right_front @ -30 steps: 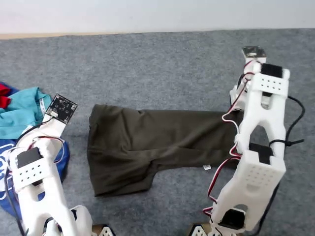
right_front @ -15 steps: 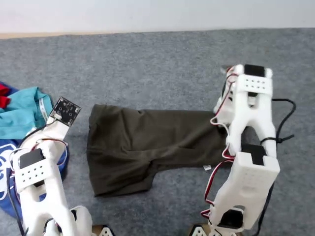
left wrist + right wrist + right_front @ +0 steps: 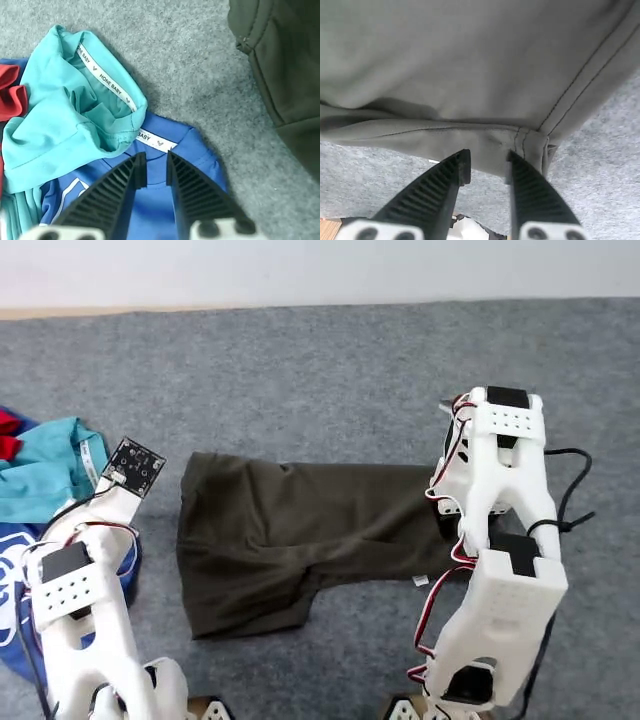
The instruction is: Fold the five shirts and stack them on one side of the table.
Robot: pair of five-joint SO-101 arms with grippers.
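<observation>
Little was done: the olive shirt lay half-folded in the middle of the table. The teal shirt, blue shirt and red shirt sat heaped at its left edge (no stack yet). The left gripper hovered over the blue shirt, jaws narrowly apart and empty. The right gripper, jaws apart, hung over the olive shirt's hem.

Olive shirt: in the high view we lose one end under the right arm; the right wrist view crops it at several edges.
Blue shirt: largely under the left arm, cut by the frame.
Red shirt: edge sliver (shape beyond us).
White tag: too small to read.
</observation>
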